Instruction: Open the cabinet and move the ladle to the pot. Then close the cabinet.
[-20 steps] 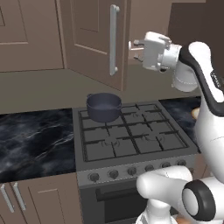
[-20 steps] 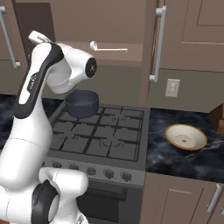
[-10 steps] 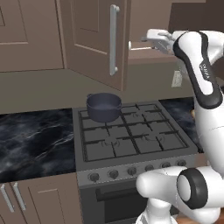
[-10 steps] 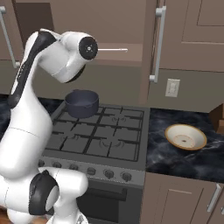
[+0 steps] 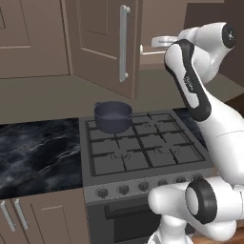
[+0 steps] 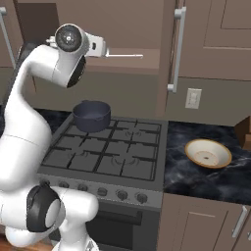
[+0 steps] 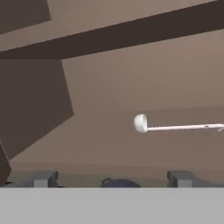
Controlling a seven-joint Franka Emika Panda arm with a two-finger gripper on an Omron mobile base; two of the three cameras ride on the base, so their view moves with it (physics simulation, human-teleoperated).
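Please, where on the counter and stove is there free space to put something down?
Free: the dark marble counter left of the stove, and the burners right of and in front of the pot. On the counter right of the stove, the tan dish takes the middle; bare marble lies in front of it.

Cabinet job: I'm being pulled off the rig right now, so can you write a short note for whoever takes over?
Gripper: open, empty, pointed into the cabinet; the ladle lies ahead of the fingertips, not between them.
Ladle: on the cabinet shelf, bowl end toward the open door, handle lying flat.
Pot: on the stove's back left burner, nothing in it that I can see.
Done: left cabinet door swung open.
Left: grasp the ladle, carry it to the pot, then shut the door.
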